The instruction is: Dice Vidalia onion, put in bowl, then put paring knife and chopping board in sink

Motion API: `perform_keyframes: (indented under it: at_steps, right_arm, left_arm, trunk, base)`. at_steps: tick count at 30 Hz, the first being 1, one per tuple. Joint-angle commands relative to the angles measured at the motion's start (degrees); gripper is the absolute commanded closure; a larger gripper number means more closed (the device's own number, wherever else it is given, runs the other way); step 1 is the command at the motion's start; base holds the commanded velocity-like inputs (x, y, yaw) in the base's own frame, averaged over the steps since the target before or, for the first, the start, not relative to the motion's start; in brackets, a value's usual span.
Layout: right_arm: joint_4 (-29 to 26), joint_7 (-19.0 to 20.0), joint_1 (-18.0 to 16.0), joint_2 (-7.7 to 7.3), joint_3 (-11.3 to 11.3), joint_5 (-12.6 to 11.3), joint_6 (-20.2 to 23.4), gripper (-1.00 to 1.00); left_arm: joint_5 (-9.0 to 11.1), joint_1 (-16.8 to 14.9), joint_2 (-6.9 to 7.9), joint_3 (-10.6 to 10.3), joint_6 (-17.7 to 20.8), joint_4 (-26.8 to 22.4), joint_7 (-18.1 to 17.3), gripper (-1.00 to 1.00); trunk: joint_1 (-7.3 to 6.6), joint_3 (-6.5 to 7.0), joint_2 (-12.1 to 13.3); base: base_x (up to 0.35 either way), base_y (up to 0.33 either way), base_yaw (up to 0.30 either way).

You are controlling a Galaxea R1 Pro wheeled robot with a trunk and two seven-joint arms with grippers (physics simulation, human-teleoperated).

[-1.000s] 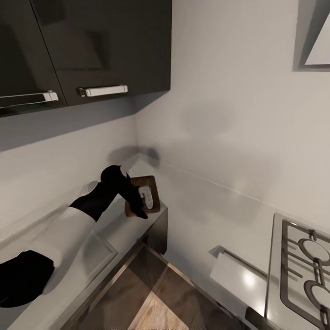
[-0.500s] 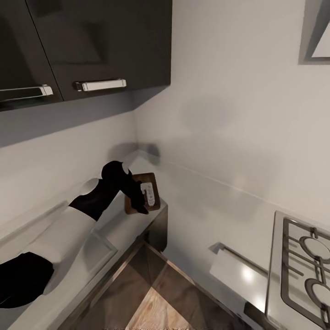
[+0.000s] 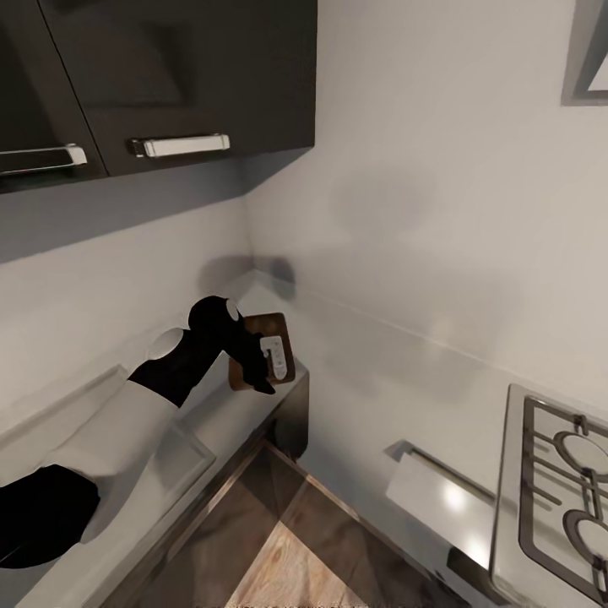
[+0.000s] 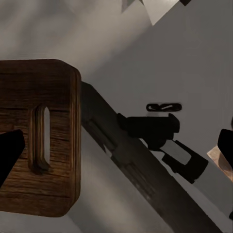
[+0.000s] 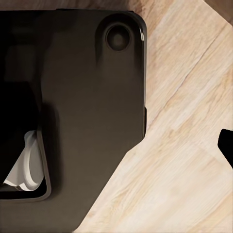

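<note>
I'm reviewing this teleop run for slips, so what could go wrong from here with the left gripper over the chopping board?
1. The chopping board lies at the end of the countertop, near its edge over the floor; a nudge from the left gripper could push it off.
2. The left wrist view shows the board's handle slot off toward one fingertip, not centred, so a grasp could catch it unevenly and tilt it.

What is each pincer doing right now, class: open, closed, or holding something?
Left pincer: over the chopping board, apparently open, not gripping it.
Right pincer: cannot be told; one dark fingertip shows over the floor.
</note>
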Motion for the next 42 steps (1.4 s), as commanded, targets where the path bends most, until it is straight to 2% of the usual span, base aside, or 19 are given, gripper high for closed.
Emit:
perform_keyframes:
  at_steps: [1, 17, 23, 25, 27, 42]
  right_arm:
    - [0.1, 0.2, 0.0, -0.01, -0.1, -0.1, -0.2, -1.0]
    - [0.1, 0.2, 0.0, -0.01, -0.1, -0.1, -0.2, -1.0]
    - [0.1, 0.2, 0.0, 0.04, -0.1, -0.1, -0.2, -1.0]
    - [0.1, 0.2, 0.0, 0.07, -0.1, -0.1, -0.2, -1.0]
    - [0.1, 0.2, 0.0, 0.08, -0.1, -0.1, -0.2, -1.0]
    - [0.1, 0.2, 0.0, 0.08, -0.1, -0.1, -0.2, -1.0]
  left_arm:
    - [-0.3, -0.1, 0.04, -0.1, 0.6, -0.1, -0.3, -1.0]
    - [-0.3, -0.1, 0.51, 0.2, 0.5, -0.1, 0.0, -1.0]
    - [-0.3, -0.1, 3.32, 0.4, 0.6, -2.7, -0.2, -1.0]
    - [-0.3, -0.1, 3.32, 2.2, 0.6, -3.5, -0.3, -1.0]
    - [-0.3, -0.1, 3.19, 2.9, 0.6, -4.1, -0.3, -1.0]
    - [-0.3, -0.1, 2.95, 3.2, 0.6, -5.9, -0.4, -1.0]
  trunk:
    - [0.03, -0.21, -0.1]
    - [0.03, -1.7, -0.1]
    - [0.03, -2.26, -0.1]
    - [0.03, -2.45, -0.1]
    - [0.03, -2.63, -0.1]
    - [0.03, -4.04, -0.1]
  base:
    - [0.0, 0.0, 0.0]
    - [0.0, 0.0, 0.0]
    - [0.0, 0.0, 0.0]
    - [0.0, 0.0, 0.0]
    - [0.0, 0.0, 0.0]
    - [0.0, 0.0, 0.0]
